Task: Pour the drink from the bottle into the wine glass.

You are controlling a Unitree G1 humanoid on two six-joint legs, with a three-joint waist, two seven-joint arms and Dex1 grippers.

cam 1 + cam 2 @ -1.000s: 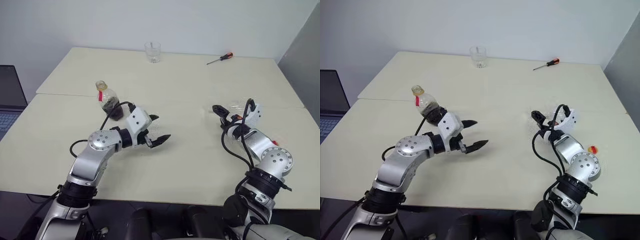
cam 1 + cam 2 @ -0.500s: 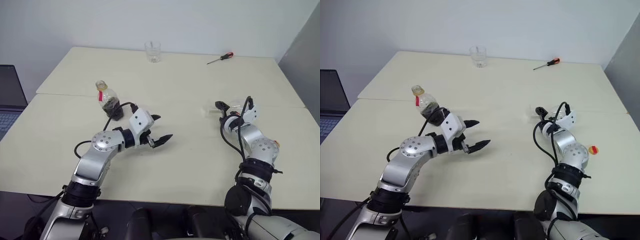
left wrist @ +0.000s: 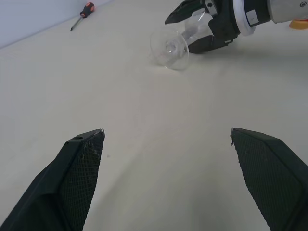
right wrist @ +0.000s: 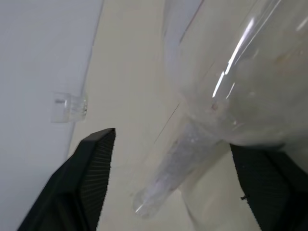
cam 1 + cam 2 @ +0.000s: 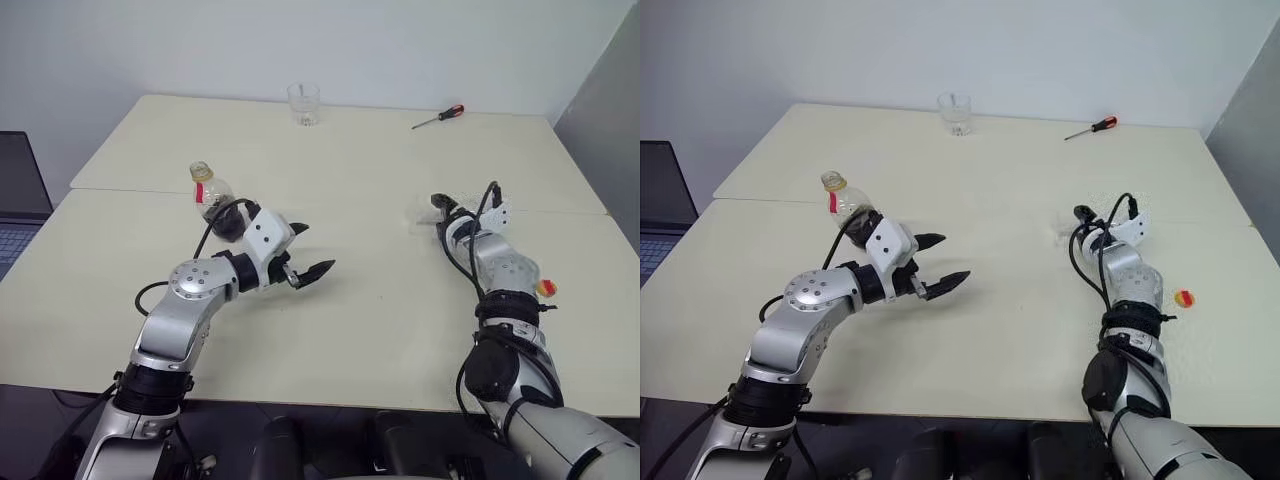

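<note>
1. In the centre right of the head views I see the wine glass lying on its side on the table, foot turned toward the middle, with my right end effector set around its bowl and stem. In the right wrist view the two fingers stand either side of the glass with a gap showing, so I cannot tell whether they are clamped on it or just bracketing it.
2. If I lift before the grip is firm, I judge the smooth round bowl could slide out between the fingers, and the glass could roll toward the table's right edge.
3. Squeezing too hard on thin glass is the opposite risk; the stem looks like the weak point.
4. The glass does not have to be stood upright first. Tipping it up by the bowl could let the foot skid on the table, and it could topple again.
5. My left end effector hovers at centre left with its fingers wide apart and nothing between them. The bottle, with the dark drink low in it, stands upright just behind that wrist. A careless swing of the left arm could knock it over.
6. The bottle seems uncapped, so a knock would likely spill the drink
</note>
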